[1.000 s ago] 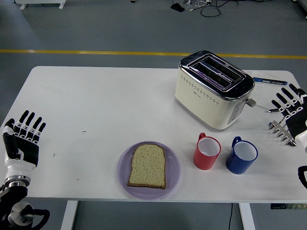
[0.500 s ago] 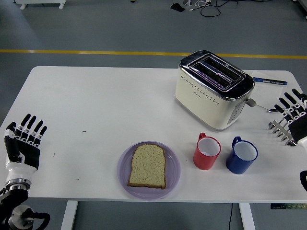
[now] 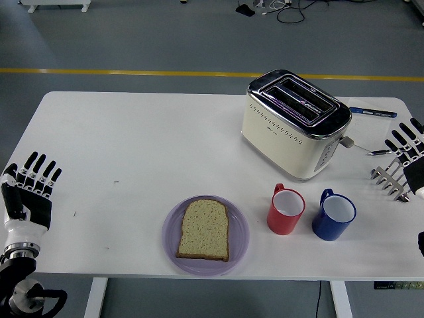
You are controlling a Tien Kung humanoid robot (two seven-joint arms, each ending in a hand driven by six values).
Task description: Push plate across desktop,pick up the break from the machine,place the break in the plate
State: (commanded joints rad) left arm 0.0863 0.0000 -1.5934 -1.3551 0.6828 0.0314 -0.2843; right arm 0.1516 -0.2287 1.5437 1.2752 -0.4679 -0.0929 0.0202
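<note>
While both hands stayed at the table's edges, a slice of brown bread lay flat on the round lilac plate near the front edge | left hand fingers spread, empty | right hand fingers extended, empty, over a metal rack | red mug beside blue mug | cream two-slot toaster behind, slots empty.
</note>
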